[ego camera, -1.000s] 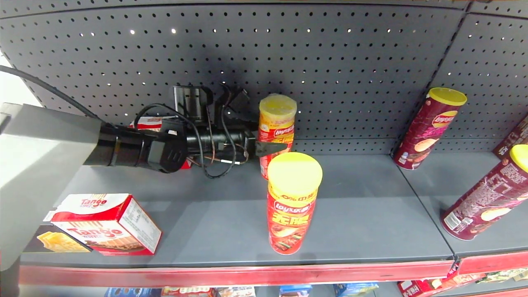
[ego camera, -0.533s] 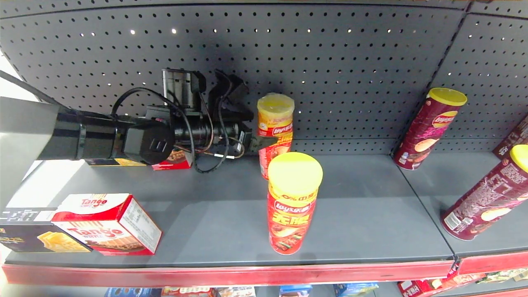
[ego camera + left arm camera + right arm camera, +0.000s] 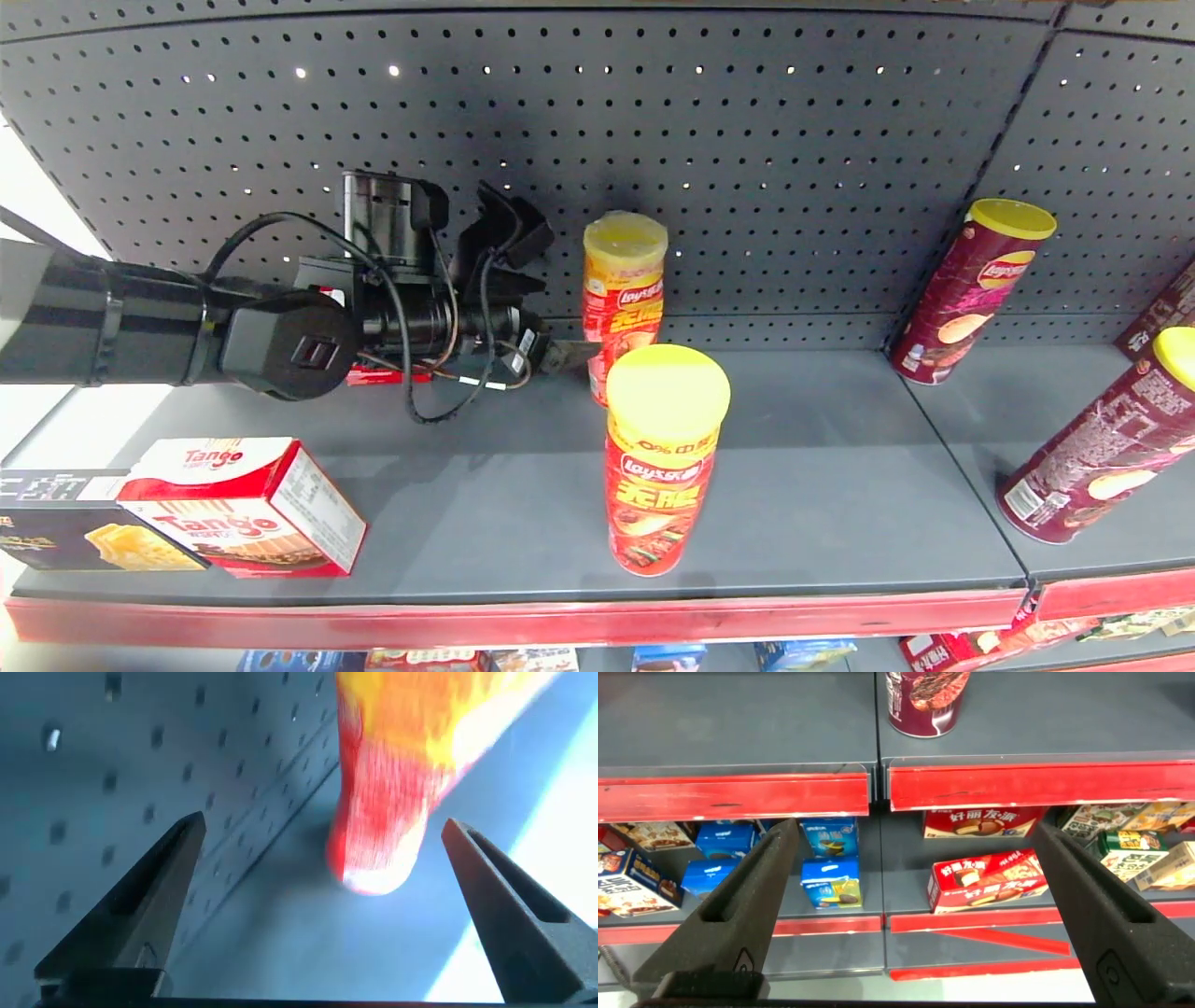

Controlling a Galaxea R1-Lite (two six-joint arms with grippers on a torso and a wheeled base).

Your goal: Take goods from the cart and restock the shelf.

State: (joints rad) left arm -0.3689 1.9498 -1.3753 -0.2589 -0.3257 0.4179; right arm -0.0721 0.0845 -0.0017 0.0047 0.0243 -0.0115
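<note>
Two red chip cans with yellow lids stand upright on the grey shelf (image 3: 840, 476): one at the back by the pegboard (image 3: 624, 297), one nearer the front edge (image 3: 661, 462). My left gripper (image 3: 571, 354) hovers just left of the back can, apart from it. In the left wrist view its fingers (image 3: 140, 910) are spread open (image 3: 322, 826), with the back can (image 3: 383, 812) blurred ahead, beyond the tips. My right gripper (image 3: 915, 829) is open and holds nothing, facing the lower shelves.
A red-and-white wafer box (image 3: 243, 504) and a black box (image 3: 84, 537) lie at the shelf's front left. Maroon cans (image 3: 971, 289) (image 3: 1092, 453) lean on the right bay. A maroon can (image 3: 924, 700) and snack boxes (image 3: 985, 882) sit before the right gripper.
My left arm has drawn back to the left, away from the back can. Its finger now overlaps only the can's left edge in the head view.
</note>
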